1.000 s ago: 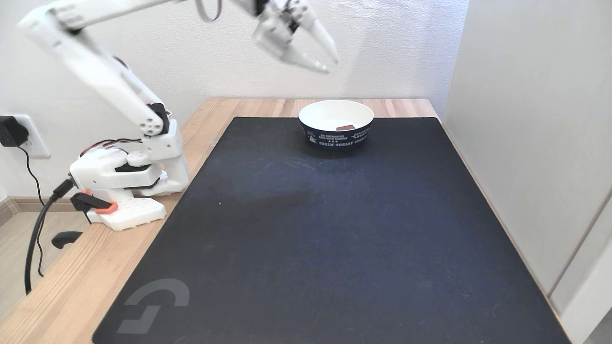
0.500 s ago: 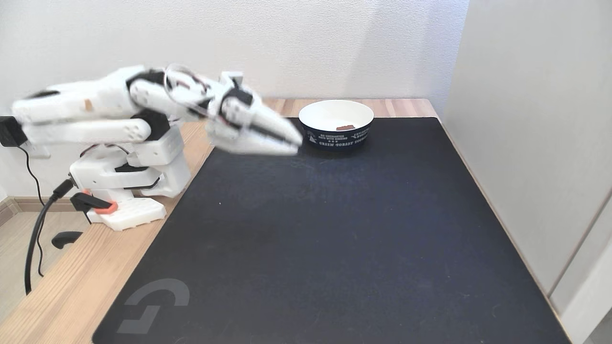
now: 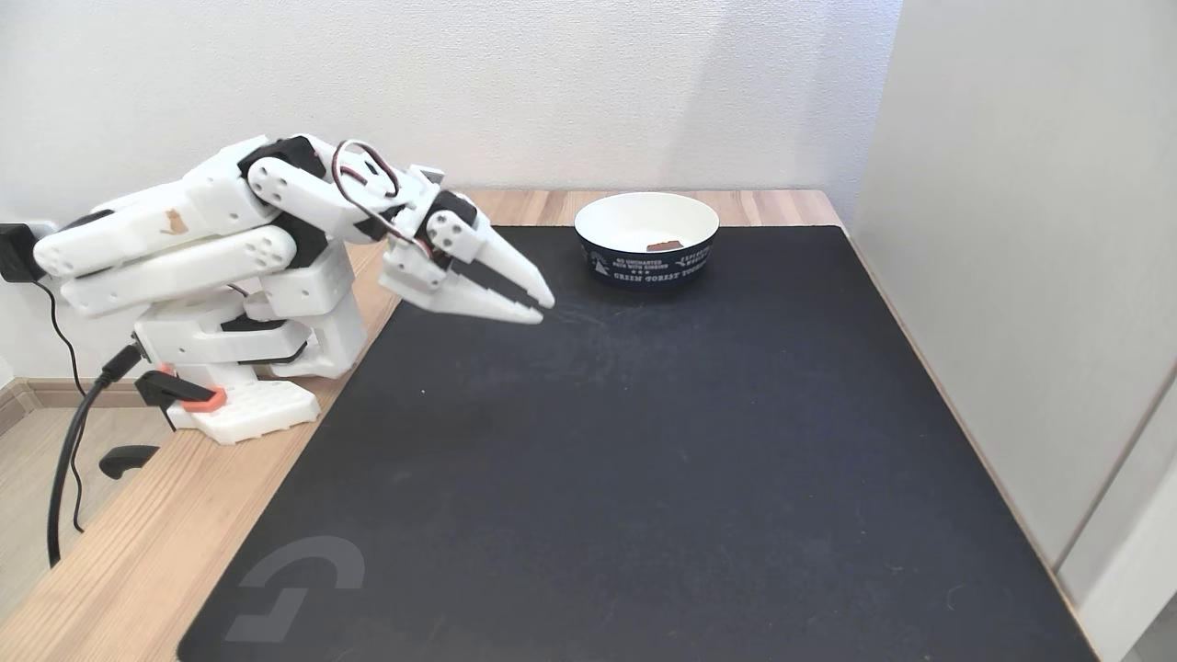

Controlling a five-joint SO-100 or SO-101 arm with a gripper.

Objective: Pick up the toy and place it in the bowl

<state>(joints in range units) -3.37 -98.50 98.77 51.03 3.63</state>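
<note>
bowl (image 3: 681,268): paper, smooth
mat (image 3: 644,460): dark cloth, matt
table (image 3: 119,570): wood, grainy
arm (image 3: 184,230): white plastic, smooth

This looks like a room in a home, set up as a hobby corner rather than a lab. The counter (image 3: 138,561) is a pale wooden board pushed into the corner of plain white textured walls (image 3: 598,83). A large dark mouse mat (image 3: 644,460) with a grey logo covers most of it. On the left wall a household socket (image 3: 64,267) holds a black plug adapter (image 3: 17,253), its cable (image 3: 64,460) hanging down beside the counter. Below, light wood-look flooring (image 3: 28,487) and a skirting board (image 3: 37,391) show. A printed paper bowl (image 3: 646,262) stands at the far end, and a small white desktop arm (image 3: 230,276) is clamped to the counter's edge.
</note>
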